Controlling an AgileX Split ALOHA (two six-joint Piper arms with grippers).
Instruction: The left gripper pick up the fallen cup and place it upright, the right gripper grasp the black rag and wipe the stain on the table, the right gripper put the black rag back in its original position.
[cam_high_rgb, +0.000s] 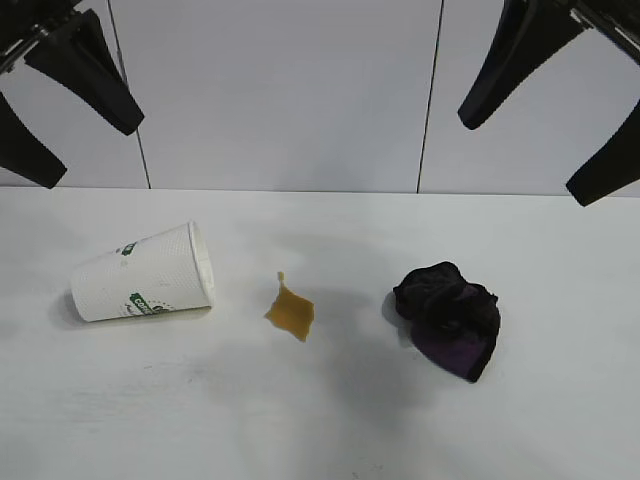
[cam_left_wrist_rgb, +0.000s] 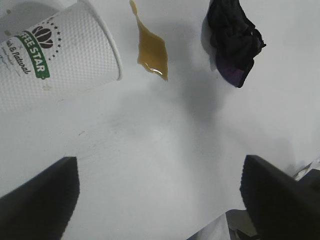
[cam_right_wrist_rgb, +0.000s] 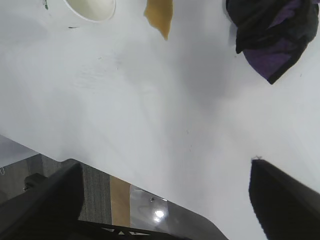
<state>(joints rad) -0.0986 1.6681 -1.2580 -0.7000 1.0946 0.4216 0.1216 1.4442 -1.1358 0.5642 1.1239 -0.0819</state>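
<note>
The white textured paper cup (cam_high_rgb: 143, 273) lies on its side at nine o'clock on the white table (cam_high_rgb: 320, 420); amber stain (cam_high_rgb: 290, 312) centre, crumpled black rag (cam_high_rgb: 450, 315) at three. Approach the cup's wall squarely, clear of the stain. Farther, the left gripper (cam_high_rgb: 65, 110) and right gripper (cam_high_rgb: 555, 105) hover spread wide, empty.

- The cup (cam_high_rgb: 142, 274) lies on its side at the table's (cam_high_rgb: 300, 420) left (mouth towards the stain).
- The stain (cam_high_rgb: 291, 312), amber, sits mid-table.
- The black rag (cam_high_rgb: 449, 316), bunched, lies right.
</note>
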